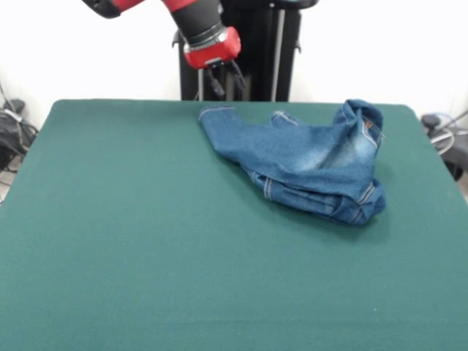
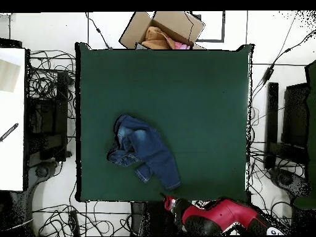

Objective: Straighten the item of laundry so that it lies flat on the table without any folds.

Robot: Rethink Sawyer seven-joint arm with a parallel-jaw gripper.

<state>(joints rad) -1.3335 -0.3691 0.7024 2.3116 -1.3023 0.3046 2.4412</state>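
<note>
Denim jeans (image 1: 307, 164) lie crumpled on the table (image 1: 146, 241); a cardboard box (image 2: 162, 29) holds cloth; the gripper's (image 1: 223, 77) state is unclear.

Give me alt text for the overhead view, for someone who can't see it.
A crumpled pair of blue jeans lies folded over itself on a green table, toward the robot's edge. The red arm's tool hovers just off that edge, and an open cardboard box sits beyond the far edge.

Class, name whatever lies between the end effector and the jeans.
Nothing: only bare table between the end effector and the jeans, clearest overhead.
</note>
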